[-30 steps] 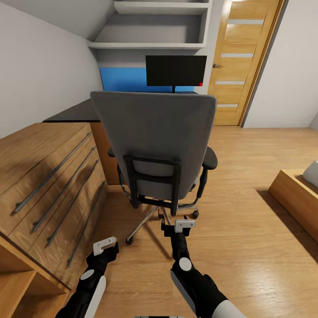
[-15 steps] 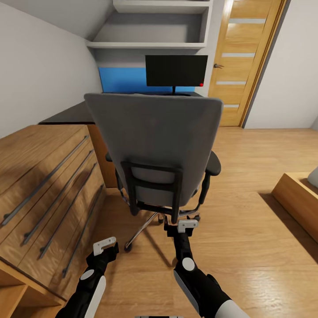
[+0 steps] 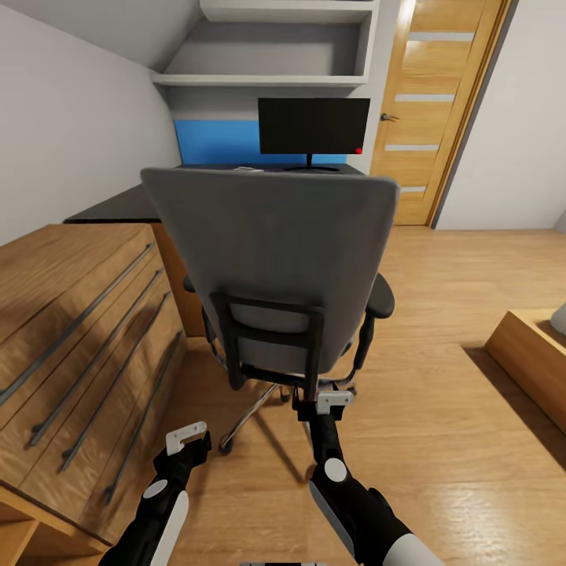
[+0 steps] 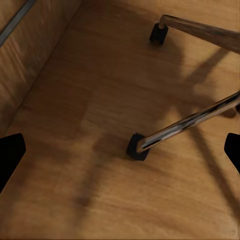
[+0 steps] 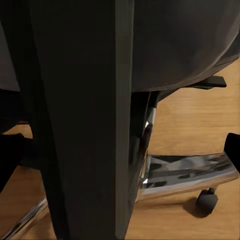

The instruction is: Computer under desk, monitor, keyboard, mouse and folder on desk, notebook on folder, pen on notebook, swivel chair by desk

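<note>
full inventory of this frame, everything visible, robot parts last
swivel chair: 1, grey back, black armrests, chrome base on castors; centre, back towards the camera
monitor: 1, black, red light at a lower corner; on the desk beyond the chair
desk: 1, glossy black; behind the chair, against the wall
blue wall panel: 1; behind the monitor
wooden dresser: 1, light wood, long grey handles; at left
wall shelves: 2, pale grey; above the desk
door: 1, wood; far right
low wooden furniture: 1; right edge
left gripper: 1, jaws open, over the floor
right gripper: 1, jaws open, at the chair base
</note>
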`<state>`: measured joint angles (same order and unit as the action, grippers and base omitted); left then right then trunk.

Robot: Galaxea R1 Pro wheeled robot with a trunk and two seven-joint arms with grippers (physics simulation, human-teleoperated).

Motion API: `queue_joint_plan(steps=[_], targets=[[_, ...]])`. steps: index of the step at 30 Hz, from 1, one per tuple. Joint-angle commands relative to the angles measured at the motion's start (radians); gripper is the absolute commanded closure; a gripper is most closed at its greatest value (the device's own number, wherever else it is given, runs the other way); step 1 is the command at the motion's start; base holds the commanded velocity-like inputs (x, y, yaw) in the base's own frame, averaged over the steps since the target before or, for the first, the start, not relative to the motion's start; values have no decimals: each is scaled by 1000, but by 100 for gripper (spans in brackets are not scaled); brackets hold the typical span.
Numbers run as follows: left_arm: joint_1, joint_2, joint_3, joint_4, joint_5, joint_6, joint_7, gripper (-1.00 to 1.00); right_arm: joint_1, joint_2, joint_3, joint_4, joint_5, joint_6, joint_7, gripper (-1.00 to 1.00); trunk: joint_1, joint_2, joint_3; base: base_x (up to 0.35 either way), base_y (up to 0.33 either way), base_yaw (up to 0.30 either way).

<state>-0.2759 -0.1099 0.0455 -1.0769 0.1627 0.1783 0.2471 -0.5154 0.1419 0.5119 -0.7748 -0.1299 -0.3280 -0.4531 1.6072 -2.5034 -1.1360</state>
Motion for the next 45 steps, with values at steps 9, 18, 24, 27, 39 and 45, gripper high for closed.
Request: queue_joint_plan(steps=[9, 18, 24, 27, 39, 45], targets=[[0, -1, 1, -2, 9, 4, 3, -100, -1, -1, 5, 0, -10, -6, -5, -100, 0, 0, -1, 29, -53, 0], [0, -1, 1, -2, 9, 4, 3, -100, -1, -1, 5, 0, -10, -6, -4, -100, 0, 0, -1, 2, -254, 0], [0, -1, 1, -2, 9, 4, 3, -100, -1, -1, 6, 0, -10, -6, -4, -100, 0, 0, -1, 0, -226, 0], [0, -1, 1, -2, 9, 4, 3, -100, -1, -1, 6, 0, -11, -6, -4, -100, 0, 0, -1, 0, -58, 0], [0, -1, 1, -2, 9, 4, 3, -100, -1, -1, 8, 0, -10, -6, -4, -100, 0, 0, -1, 0, -8, 0], [0, -1, 1, 0, 9, 4, 2, -100, -1, -1, 8, 0, -10, -6, -3, -100, 0, 0, -1, -88, -1, 0]])
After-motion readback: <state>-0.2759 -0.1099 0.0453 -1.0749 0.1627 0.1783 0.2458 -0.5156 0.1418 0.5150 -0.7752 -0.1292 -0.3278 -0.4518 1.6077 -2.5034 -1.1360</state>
